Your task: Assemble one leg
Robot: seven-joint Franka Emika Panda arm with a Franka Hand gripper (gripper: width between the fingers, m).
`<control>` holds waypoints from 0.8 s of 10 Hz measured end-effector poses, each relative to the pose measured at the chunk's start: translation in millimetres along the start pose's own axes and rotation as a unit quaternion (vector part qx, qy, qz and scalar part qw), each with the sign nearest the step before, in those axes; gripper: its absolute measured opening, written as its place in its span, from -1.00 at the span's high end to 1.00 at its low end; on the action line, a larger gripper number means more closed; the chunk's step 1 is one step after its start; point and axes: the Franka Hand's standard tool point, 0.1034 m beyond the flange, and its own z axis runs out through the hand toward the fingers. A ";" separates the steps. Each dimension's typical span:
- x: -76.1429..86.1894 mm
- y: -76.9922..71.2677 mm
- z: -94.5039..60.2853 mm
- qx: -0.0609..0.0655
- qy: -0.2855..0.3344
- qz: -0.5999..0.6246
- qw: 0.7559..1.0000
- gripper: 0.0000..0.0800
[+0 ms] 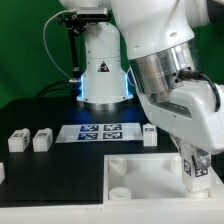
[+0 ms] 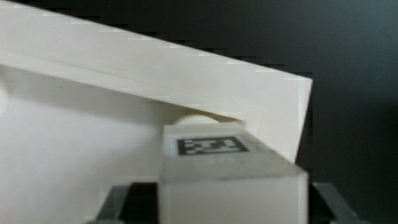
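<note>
My gripper (image 1: 199,172) is shut on a white leg (image 1: 199,170) with a black-and-white tag, at the exterior view's right. It holds the leg upright over the near right corner of the large white square plate (image 1: 150,178). In the wrist view the leg (image 2: 222,160) fills the space between my jaws, its tagged end over a round corner socket (image 2: 210,120) of the plate (image 2: 107,110). I cannot tell whether the leg touches the socket. Three more legs lie on the black table: two at the left (image 1: 18,141) (image 1: 41,141) and one near the arm (image 1: 150,135).
The marker board (image 1: 98,132) lies flat in front of the robot base (image 1: 103,75). A round socket (image 1: 119,170) shows at the plate's far left corner. The black table ends near the exterior view's left edge.
</note>
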 end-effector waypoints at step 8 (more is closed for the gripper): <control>-1.3 -3.3 -4.8 -0.044 0.026 -0.458 0.887 -0.61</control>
